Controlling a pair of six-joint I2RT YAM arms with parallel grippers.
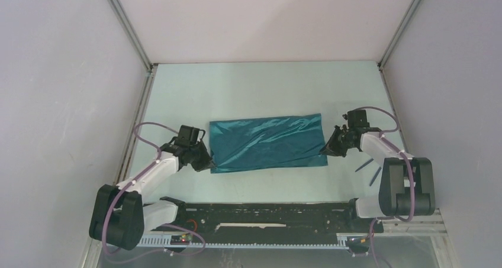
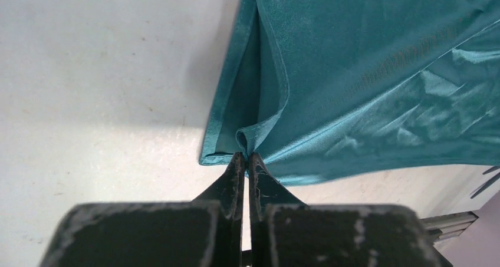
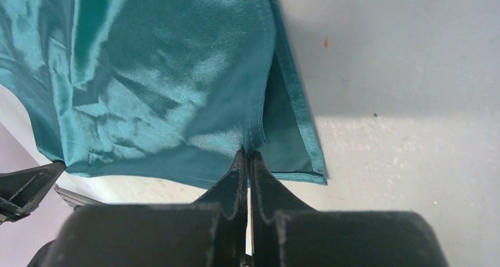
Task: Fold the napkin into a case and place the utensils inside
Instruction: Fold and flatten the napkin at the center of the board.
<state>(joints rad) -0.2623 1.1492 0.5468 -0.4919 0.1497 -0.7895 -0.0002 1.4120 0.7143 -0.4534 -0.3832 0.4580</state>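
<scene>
left tool: pinching napkin, top-layer corner
right tool: pinching the other near corner
napkin: doubled, between tools
utensils: on desk, right of right tool

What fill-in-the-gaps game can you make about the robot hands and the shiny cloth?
The napkin lies ____ the left hand and the right hand.
Both hands are ____ on its near corners.
The utensils lie on the table, on the robot's ____ side.
Missing words: between; shut; right.
</scene>
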